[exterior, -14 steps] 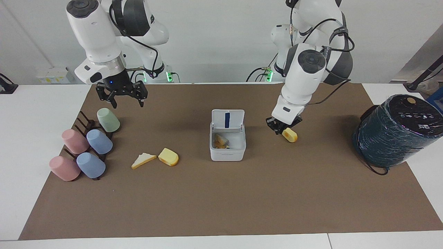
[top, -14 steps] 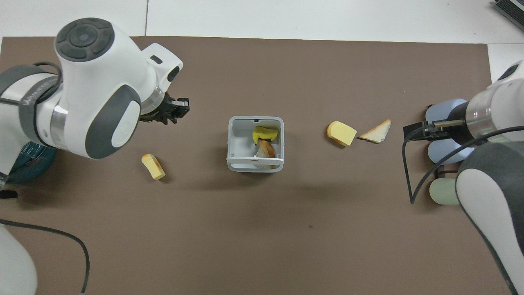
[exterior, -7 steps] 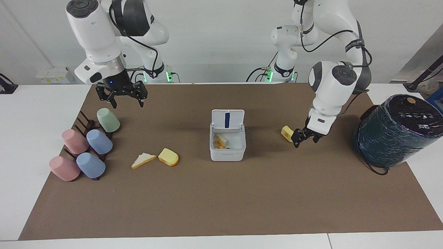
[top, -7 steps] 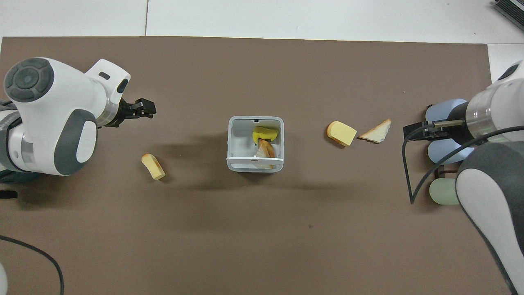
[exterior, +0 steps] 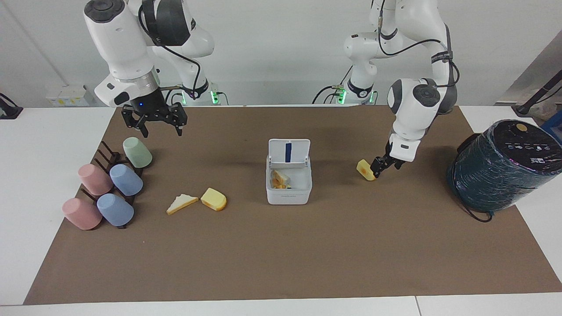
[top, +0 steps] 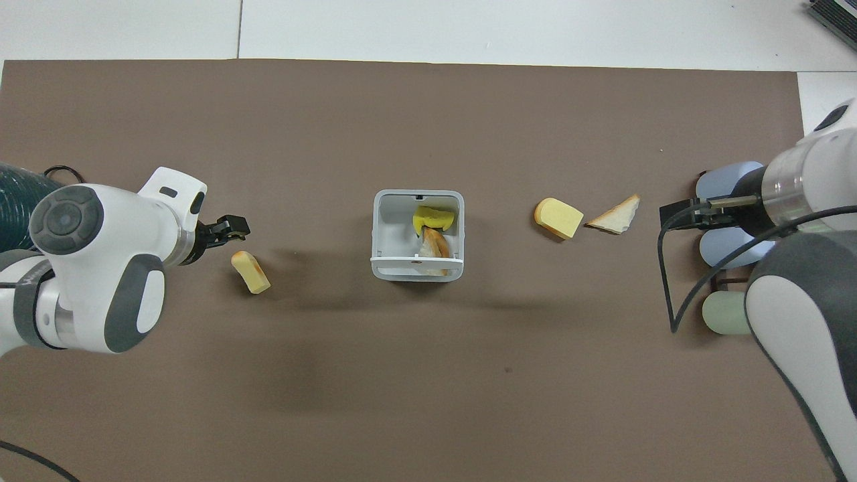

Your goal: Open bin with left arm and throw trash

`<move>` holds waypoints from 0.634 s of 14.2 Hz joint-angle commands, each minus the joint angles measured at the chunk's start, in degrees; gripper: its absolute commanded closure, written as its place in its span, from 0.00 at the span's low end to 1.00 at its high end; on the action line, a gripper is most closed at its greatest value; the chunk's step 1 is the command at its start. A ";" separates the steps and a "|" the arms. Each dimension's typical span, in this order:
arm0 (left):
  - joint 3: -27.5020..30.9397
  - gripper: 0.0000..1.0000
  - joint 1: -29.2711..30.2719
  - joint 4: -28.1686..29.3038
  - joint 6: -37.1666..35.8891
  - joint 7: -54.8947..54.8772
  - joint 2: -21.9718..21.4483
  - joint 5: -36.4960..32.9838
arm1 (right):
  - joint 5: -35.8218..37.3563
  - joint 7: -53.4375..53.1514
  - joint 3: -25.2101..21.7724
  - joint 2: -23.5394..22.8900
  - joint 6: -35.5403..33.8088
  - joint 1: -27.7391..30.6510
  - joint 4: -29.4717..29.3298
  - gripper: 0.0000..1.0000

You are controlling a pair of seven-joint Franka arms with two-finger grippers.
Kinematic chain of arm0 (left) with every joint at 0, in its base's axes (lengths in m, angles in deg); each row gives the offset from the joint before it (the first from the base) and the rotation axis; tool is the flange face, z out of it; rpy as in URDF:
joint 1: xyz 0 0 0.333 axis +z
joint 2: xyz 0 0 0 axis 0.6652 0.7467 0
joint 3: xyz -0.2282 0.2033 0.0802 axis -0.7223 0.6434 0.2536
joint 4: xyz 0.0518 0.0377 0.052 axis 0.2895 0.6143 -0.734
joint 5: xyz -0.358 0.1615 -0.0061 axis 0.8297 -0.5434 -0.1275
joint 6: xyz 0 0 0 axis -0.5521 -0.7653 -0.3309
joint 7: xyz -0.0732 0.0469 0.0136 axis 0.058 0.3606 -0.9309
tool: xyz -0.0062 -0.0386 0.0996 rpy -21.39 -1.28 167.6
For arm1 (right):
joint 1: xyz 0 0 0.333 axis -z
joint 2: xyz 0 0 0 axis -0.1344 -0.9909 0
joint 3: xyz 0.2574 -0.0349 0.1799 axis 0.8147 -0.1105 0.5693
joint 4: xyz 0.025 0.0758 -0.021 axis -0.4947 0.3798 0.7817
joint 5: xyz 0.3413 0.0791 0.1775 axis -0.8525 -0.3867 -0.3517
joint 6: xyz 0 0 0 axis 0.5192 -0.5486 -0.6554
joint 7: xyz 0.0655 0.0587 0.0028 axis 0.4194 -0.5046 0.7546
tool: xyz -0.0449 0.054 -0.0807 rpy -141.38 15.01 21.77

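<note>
**Inspector A:** We find the bin [exterior: 289, 186] at mid-table with its hinged lid [exterior: 289, 152] standing upright on the side nearer the robots, blue strip showing. The opening step reads as done. We count at least 2 toy food pieces already inside [top: 432, 231].

**Inspector B:** Agreed. We note the left gripper [exterior: 381, 166] low over the mat toward the left arm's end of the table, just beside a yellow cheese wedge [exterior: 365, 170]. Its jaws stand wide apart and hold nothing; the wedge rests on the mat [exterior: 281, 263], so we judge a pick is being lined up.

**Inspector A:** In the overhead view the gripper sits at the wedge's end, not around it. We cannot tell whether a fingertip touches it.

**Inspector B:** We record 2 more pieces loose on the mat toward the right arm's end: a second cheese wedge [exterior: 214, 199] and a bread slice [exterior: 181, 203], touching or nearly so.

**Inspector A:** The right gripper [exterior: 154, 124] waits, jaws spread and empty, over the mat near the green cup [exterior: 137, 152] on the cup rack [exterior: 107, 154]. We judge it is parked clear of the bin.
</note>
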 commanded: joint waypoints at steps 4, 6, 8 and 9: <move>0.07 0.02 -1.95 10.78 10.80 8.45 -4.52 -0.74 | -1.35 1.63 0.18 1.24 0.12 0.27 1.28 0.00; 0.07 0.07 -3.53 12.80 14.03 9.95 -4.43 -0.74 | -1.35 0.58 0.18 0.89 4.75 0.01 2.59 0.00; 0.07 0.13 -5.90 12.98 17.20 15.03 -3.20 -0.74 | -1.26 -2.31 0.45 -1.65 9.07 -0.78 3.92 0.00; 0.07 0.15 -6.87 12.98 18.09 15.75 -2.41 -0.74 | -1.26 -3.55 0.36 -3.40 11.70 -2.26 4.18 0.00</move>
